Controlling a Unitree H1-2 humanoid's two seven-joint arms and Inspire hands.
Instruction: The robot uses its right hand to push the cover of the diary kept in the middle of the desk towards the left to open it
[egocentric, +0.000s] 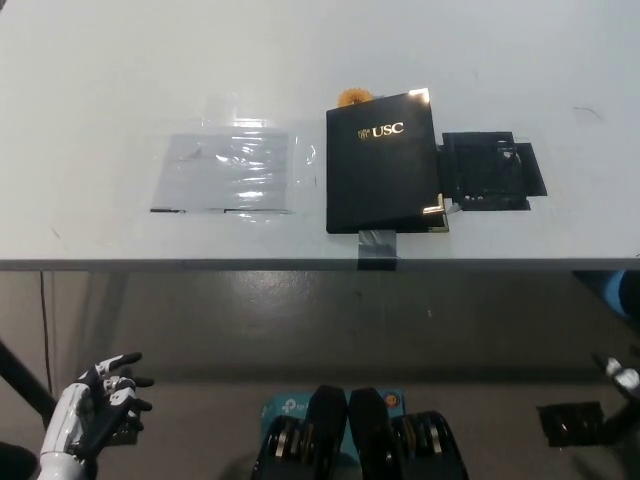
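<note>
Diary (383, 162) shut, mid-desk (100, 80), cover down. Opening not yet begun. Right hand (622, 378) barely in frame at lower right, fingers impossible to judge. Left hand (97, 403) resting low, fingers apart. Needed next: reach for cover's right edge, sweep left.

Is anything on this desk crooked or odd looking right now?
Yes. The closed black USC diary lies slightly rotated, not square to the grey desk edge, and a grey tape strip hangs from its lower edge.
</note>
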